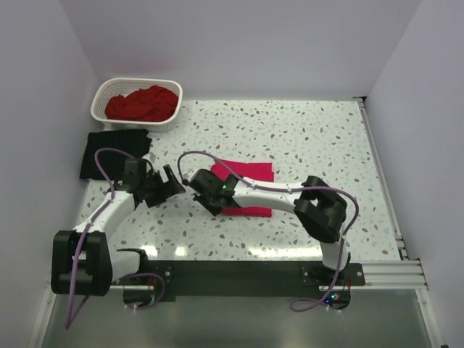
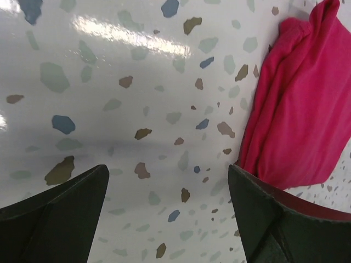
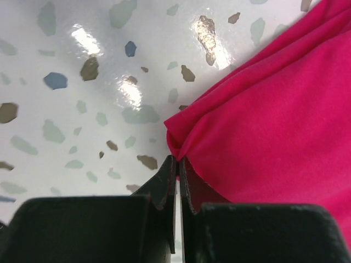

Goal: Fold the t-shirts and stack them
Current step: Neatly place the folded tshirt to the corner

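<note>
A folded bright pinkish-red t-shirt [image 1: 246, 185] lies flat in the middle of the table. My right gripper [image 1: 214, 201] sits at its left edge. In the right wrist view the gripper [image 3: 178, 163] is shut on a bunched corner of that shirt [image 3: 274, 120]. My left gripper [image 1: 174, 187] is just left of the shirt, open and empty. In the left wrist view it [image 2: 167, 189] hangs over bare table, with the shirt [image 2: 299, 109] beside its right finger. A black t-shirt [image 1: 112, 152] lies at the left edge. A darker red t-shirt [image 1: 143, 104] is heaped in the basket.
The white lattice basket [image 1: 109, 90] stands at the back left, just behind the black shirt. White walls close in the table on the left, back and right. The speckled tabletop [image 1: 319, 138] stretches to the right of the pink shirt.
</note>
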You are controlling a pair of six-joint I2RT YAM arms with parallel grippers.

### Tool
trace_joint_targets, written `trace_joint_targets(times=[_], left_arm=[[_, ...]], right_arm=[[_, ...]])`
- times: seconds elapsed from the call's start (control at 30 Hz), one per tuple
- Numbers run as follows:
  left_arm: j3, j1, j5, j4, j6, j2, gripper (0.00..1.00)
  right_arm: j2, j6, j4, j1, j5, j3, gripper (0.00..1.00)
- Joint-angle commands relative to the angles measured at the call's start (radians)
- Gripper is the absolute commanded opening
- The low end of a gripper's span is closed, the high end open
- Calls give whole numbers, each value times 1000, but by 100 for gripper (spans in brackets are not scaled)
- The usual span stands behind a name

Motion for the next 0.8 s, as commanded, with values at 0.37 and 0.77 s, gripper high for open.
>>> trace_joint_targets(times=[0.37, 0.77], left_arm=[[-82, -198, 125, 389, -392, 101, 100], [-88, -259, 137, 605, -528, 302, 100]], right_arm=[[-212, 59, 147, -23, -88, -122, 0], [-235, 91, 222, -38, -151, -183, 0]])
